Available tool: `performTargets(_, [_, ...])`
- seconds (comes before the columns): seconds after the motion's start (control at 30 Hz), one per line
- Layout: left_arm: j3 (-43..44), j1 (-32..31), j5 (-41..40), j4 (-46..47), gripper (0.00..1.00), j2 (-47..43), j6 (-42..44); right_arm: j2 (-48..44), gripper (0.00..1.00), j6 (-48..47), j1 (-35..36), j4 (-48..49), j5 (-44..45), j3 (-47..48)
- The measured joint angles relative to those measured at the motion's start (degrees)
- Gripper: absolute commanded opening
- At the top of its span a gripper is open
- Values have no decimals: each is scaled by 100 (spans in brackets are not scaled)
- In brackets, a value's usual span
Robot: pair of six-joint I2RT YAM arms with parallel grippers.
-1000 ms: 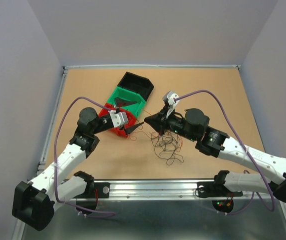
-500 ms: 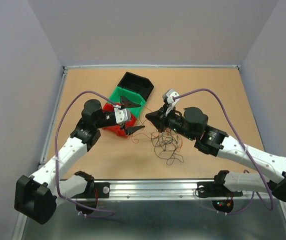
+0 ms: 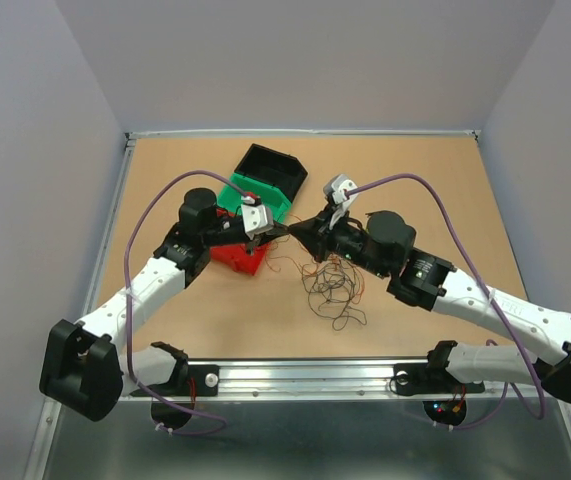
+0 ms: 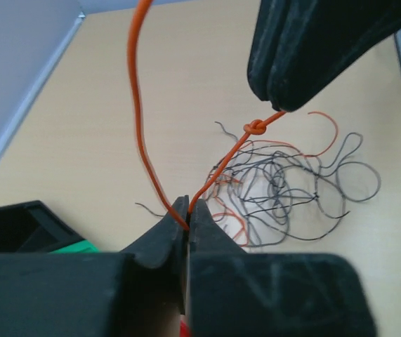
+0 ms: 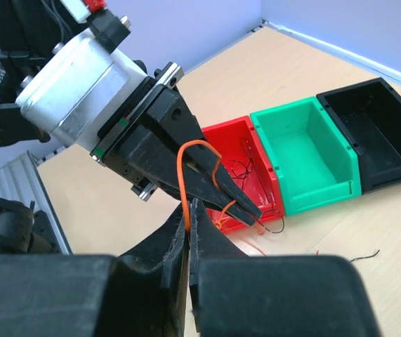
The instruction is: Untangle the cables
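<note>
The left hand and right hand both pinch 1 orange wire. It looks featherlight, springy and slippery, best held beside the knot just off the right hand.

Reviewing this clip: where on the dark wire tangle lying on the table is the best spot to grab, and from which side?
Take the wide single-strand loop at the edge of the dark tangle, coming from above with jaws straddling the strand. It lies flat and clear of the dense middle, so likely only one wire gets pinched.
</note>
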Motion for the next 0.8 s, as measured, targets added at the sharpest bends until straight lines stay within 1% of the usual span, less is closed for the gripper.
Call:
performTargets(0.07, [0, 0, -105, 101, 0, -9, -66, -81, 26, 85, 0, 35, 63, -90])
performTargets(0.1, [0, 0, -184, 133, 0, -15, -109, -195, 41, 136, 2, 81, 146, -245])
performTargets(0.17, [0, 0, -424, 216, 0, -48, -254, -431, 60, 282, 0, 199, 341, -568])
performTargets(0.2, [4, 2, -621, 282, 0, -74, -339, -632, 66, 348, 2, 385, 527, -933])
performTargets(0.23, [15, 11, -745, 310, 0, -83, -404, -754, 80, 393, 2, 466, 638, -1158])
performTargets(0.3, [170, 22, -1097, 337, 0, -87, -597, -981, 92, 509, 0, 732, 892, -1707])
performTargets(0.33, [280, 31, -1189, 295, 0, -79, -691, -1010, 94, 553, 0, 894, 977, -1941])
performTargets(0.4, [713, 48, -1252, 179, 0, -9, -874, -994, 96, 549, 0, 1182, 1152, -2380])
performTargets(0.43, [1167, 63, -1241, 72, 0, 85, -1001, -905, 96, 487, 0, 1261, 1202, -2483])
performTargets(0.53, [2291, 70, -1064, -238, 0, 398, -1399, -442, 96, 243, 0, 1561, 1239, -2490])
performTargets(0.57, [2914, 70, -999, -391, 0, 595, -1552, -131, 96, 85, 0, 1696, 1270, -2450])
performTargets(0.6, [3303, 70, -979, -461, 0, 706, -1626, 133, 96, 17, 2, 1779, 1294, -2350])
performTargets(0.63, [3661, 70, -951, -636, 0, 787, -1707, 501, 94, -92, 0, 1875, 1366, -2192])
performTargets(0.7, [4371, 79, -964, -925, 0, 935, -1878, 1169, 88, -249, -2, 2026, 1497, -1858])
performTargets(0.73, [4645, 79, -992, -1060, 0, 977, -1945, 1532, 81, -317, -35, 2090, 1554, -1692])
performTargets(0.77, [5029, 79, -1058, -1268, 0, 1038, -2031, 1740, 72, -328, -55, 2155, 1628, -1611])
performTargets(0.8, [5348, 81, -1123, -1377, 0, 1097, -2087, 2057, 58, -313, -129, 2240, 1755, -1513])
